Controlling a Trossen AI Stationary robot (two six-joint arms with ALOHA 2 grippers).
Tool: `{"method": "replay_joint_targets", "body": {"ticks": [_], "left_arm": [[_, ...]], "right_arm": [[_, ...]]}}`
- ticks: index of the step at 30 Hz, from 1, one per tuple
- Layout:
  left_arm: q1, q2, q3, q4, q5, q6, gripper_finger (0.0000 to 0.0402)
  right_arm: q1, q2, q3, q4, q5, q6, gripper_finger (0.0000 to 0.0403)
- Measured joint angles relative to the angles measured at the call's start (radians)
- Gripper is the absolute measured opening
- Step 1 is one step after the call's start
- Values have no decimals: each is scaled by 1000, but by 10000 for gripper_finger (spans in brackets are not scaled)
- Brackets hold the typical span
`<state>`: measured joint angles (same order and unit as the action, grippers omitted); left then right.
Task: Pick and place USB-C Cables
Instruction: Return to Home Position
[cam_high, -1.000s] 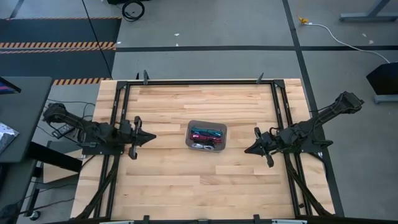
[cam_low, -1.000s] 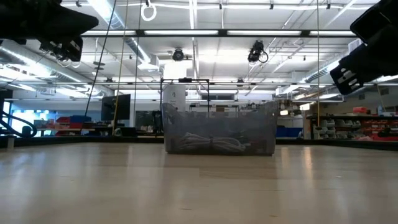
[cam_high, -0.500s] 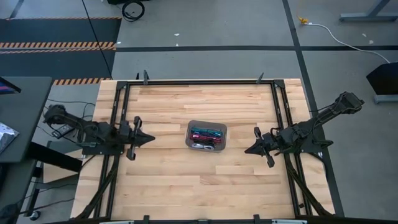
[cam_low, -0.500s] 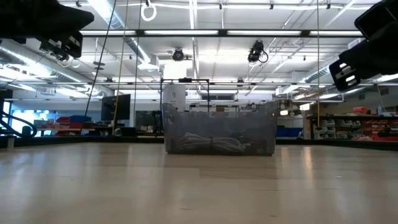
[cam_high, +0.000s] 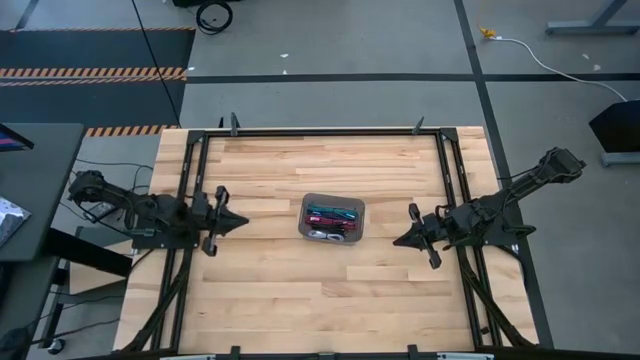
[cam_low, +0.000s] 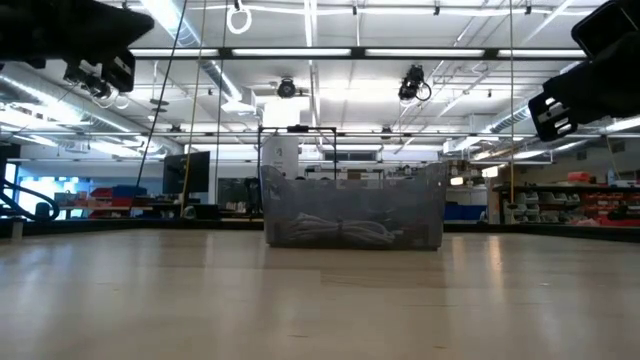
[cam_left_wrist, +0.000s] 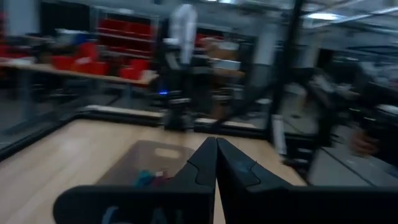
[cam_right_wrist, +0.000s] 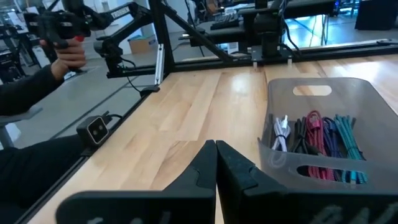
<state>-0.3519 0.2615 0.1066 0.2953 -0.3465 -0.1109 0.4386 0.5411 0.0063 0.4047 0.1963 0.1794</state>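
A grey rounded tray (cam_high: 307, 203) sits at the table's middle and holds all the coiled USB-C cables (cam_high: 333, 221). In the right wrist view they lie side by side in the tray (cam_right_wrist: 367, 93): silver-grey (cam_right_wrist: 281, 134), black (cam_right_wrist: 300, 140), dark red (cam_right_wrist: 316, 142), purple-blue (cam_right_wrist: 333, 140) and teal (cam_right_wrist: 349, 140). My left gripper (cam_high: 243, 220) hovers left of the tray, fingers shut (cam_left_wrist: 216, 149). My right gripper (cam_high: 398, 240) hovers right of the tray, fingers shut (cam_right_wrist: 216, 151). Both stand above the table and touch nothing.
A black frame (cam_high: 320, 132) runs round the table top. Bare wood (cam_high: 320, 300) lies on all sides of the tray. In the right wrist view a person's hand (cam_right_wrist: 68, 53) holds a device beyond the table.
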Motion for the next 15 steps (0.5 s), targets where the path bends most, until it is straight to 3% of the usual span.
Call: {"method": "replay_joint_targets", "body": {"ticks": [5, 7, 15], "left_arm": [[-1, 0, 0, 41, 220, 69, 23], [-1, 0, 0, 90, 264, 101, 23], [2, 1, 2, 93, 222, 159, 5]], "right_arm": [[-4, 0, 0, -10, 4, 2, 5], [-4, 0, 0, -9, 3, 6, 5], [-4, 0, 0, 26, 38, 11, 5]]}}
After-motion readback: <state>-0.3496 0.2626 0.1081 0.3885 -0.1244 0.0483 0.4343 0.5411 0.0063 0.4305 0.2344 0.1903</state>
